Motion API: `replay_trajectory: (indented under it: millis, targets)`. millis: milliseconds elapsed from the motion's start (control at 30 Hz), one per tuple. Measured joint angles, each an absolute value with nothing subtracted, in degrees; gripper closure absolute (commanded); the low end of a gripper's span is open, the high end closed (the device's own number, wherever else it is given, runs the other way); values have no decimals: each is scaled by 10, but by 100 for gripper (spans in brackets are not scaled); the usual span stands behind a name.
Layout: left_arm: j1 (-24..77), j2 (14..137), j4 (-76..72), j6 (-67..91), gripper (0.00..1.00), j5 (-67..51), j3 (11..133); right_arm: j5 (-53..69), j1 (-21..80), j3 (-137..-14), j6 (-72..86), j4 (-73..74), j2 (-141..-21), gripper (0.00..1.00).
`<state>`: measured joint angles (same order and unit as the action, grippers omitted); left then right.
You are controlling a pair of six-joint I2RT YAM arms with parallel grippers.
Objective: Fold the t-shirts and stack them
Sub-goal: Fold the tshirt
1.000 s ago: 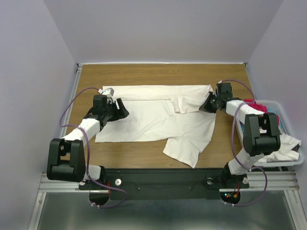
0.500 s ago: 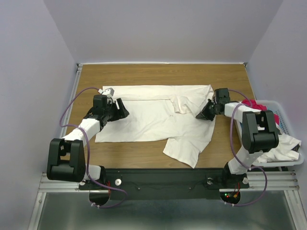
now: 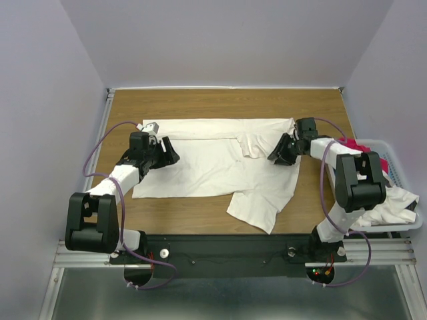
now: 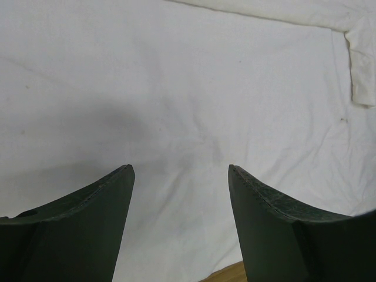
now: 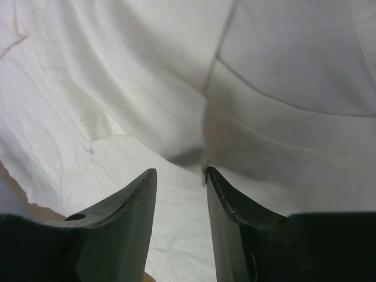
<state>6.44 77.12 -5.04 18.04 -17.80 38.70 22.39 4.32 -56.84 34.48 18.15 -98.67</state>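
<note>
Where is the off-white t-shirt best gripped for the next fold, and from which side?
Probably the near sleeve of the off-white t-shirt, at its hem, from the right: it sticks out loose toward the near edge, nearest the right hand.

spread shirt (image 3: 213, 167): plain off-white
table (image 3: 200, 103): brown wood grain
basket (image 3: 383, 143): white
shirt in basket (image 3: 353, 147): magenta-red
my left gripper (image 4: 179, 168): dark, near black

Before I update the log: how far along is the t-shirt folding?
Early. The off-white t-shirt lies spread on the table, its far edge looks folded over. Left gripper and right gripper hover open over it, holding nothing. To do: its other folds, plus the magenta t-shirt and white t-shirt in the basket; no stack yet.
</note>
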Motion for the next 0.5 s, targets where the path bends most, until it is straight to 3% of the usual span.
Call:
replay_trajectory:
  millis: [500]
  targets:
    - [64,752,-48,174,24,-176,387,53,251,-712,162,208,-978,55]
